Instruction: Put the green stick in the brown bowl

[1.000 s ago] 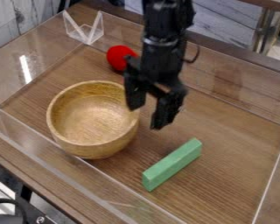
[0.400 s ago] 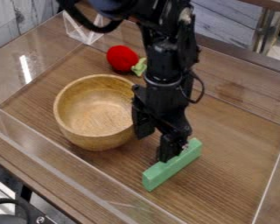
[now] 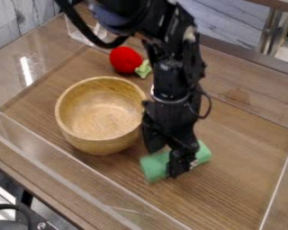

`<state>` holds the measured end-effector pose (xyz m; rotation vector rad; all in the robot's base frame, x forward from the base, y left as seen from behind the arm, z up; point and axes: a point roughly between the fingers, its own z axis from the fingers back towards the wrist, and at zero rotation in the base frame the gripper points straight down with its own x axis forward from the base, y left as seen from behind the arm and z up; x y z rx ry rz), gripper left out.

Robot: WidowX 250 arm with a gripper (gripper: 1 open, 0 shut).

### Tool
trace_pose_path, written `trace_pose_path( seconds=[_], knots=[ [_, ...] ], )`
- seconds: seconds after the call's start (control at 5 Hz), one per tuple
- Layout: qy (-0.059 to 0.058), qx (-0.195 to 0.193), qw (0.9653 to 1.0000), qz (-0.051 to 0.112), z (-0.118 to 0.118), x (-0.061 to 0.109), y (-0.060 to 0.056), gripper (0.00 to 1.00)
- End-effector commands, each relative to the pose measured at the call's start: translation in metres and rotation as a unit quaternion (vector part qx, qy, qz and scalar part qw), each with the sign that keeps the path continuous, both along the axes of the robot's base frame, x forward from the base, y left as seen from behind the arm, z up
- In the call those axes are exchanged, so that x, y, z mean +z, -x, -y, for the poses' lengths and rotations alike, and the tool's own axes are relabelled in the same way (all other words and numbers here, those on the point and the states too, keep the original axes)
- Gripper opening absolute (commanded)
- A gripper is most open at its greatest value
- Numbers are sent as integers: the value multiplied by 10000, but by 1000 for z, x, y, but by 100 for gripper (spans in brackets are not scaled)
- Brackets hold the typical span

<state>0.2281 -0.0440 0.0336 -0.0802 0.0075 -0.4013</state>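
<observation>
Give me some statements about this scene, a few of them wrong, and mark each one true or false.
1. The flat mint-green stick lies inside the bowl. False: it lies on the wooden table, outside it.
2. The round light-brown wooden bowl holds nothing. True.
3. The open black gripper is over the stick. True.
4. The red strawberry-like toy is in the gripper. False: it lies on the table beyond the bowl.
</observation>
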Motion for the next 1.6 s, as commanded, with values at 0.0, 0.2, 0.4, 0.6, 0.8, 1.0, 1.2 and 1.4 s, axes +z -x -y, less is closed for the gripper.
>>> trace_pose_path(
  seconds=[0.0, 0.2, 0.4, 0.6, 0.8, 1.0, 1.2, 1.4],
  knots=[
    [63, 29, 9998, 191, 0, 0, -7, 100],
    [109, 38, 9997, 211, 1, -2, -8, 100],
    [151, 51, 9996, 220, 1, -6, -8, 100],
    [195, 110, 9995, 225, -1, -8, -9, 100],
    [231, 185, 9994, 203, -3, -10, -9, 100],
    [264, 253, 9992, 176, -5, -11, -8, 100],
    [288, 309, 9990, 155, -6, -12, -8, 100],
    [318, 362, 9987, 142, -6, -11, -8, 100]
  ],
)
